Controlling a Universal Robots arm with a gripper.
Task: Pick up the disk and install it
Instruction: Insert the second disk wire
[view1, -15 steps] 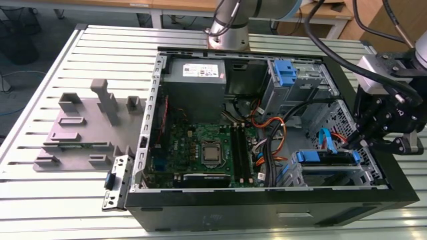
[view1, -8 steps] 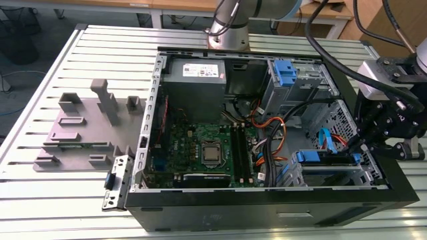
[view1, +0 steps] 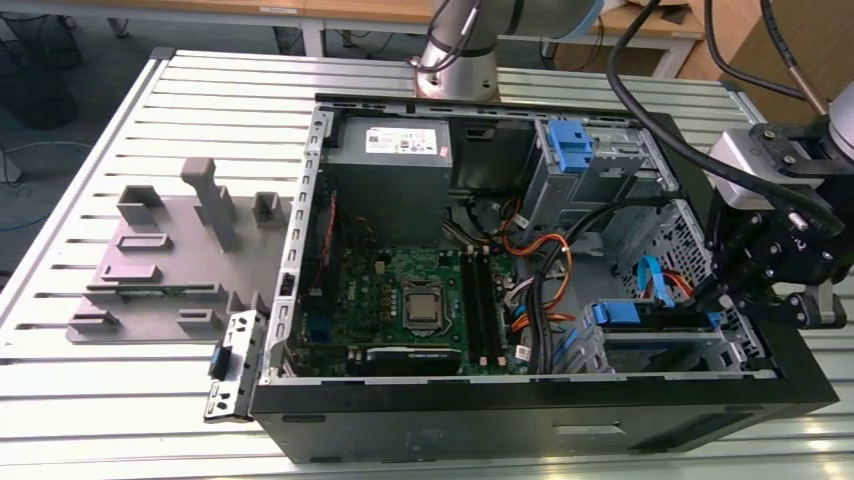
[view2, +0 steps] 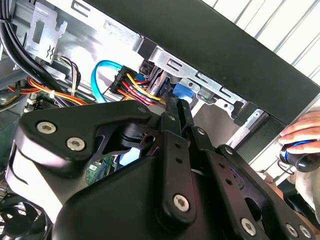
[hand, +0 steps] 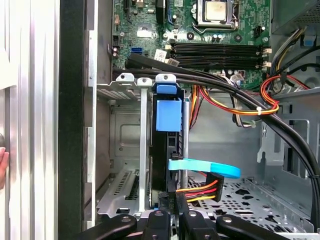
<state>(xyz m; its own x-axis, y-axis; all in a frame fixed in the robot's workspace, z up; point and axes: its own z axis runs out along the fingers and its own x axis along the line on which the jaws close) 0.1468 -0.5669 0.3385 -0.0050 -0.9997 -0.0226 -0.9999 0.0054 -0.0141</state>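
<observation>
The gripper (view1: 742, 300) hangs at the open computer case's (view1: 534, 430) edge on the exterior view's right, its black fingers (hand: 172, 212) drawn close on the rear edge of the disk (hand: 165, 165), which stands on edge in the lower drive cage (view1: 667, 345); whether they actually pinch it I cannot tell. In the first wrist view the disk's blue carrier tab faces the motherboard (hand: 200, 30), and a light-blue data cable (hand: 205, 168) and a red-yellow-black power plug (hand: 202, 190) sit at its back end, just above the gripper. In the exterior view the case lies on its side on a slatted aluminium table (view1: 134, 400). Inside I count one grey power supply (view1: 390, 150) and, at the upper cage, one blue plastic bracket (view1: 570, 145). One grey fixture plate (view1: 167, 270) lies on the table towards the exterior view's left, apart from the case. A hand (view2: 302, 137) shows beyond the case's wall in the second wrist view. Wooden desks (view1: 347, 10) stand behind the table.
</observation>
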